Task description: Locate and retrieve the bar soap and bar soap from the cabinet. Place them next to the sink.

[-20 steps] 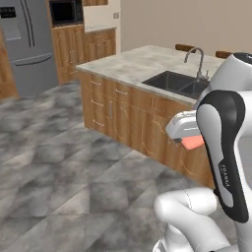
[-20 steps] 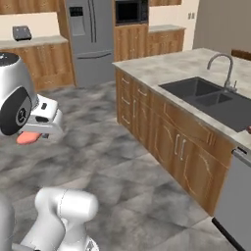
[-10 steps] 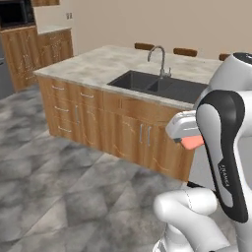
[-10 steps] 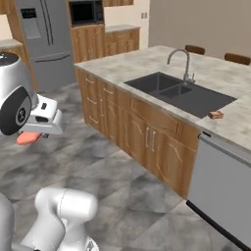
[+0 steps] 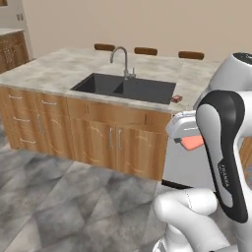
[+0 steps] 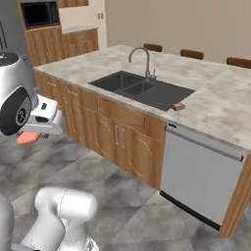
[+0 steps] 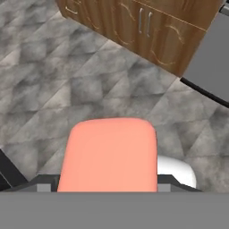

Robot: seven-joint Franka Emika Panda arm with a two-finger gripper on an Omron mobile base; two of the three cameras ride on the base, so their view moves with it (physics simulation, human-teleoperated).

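Gripper: my gripper [image 5: 189, 140] is gripping the salmon-pink bar soap [image 7: 109, 154], hanging over the grey tile floor [image 7: 53, 76].
Second soap: the dark maroon bar soap [image 6: 179, 106] is lying on the counter [image 6: 215, 108], just beside the sink [image 6: 142, 89] at its right end.
Faucet: it is standing behind the basins [image 5: 120, 59].
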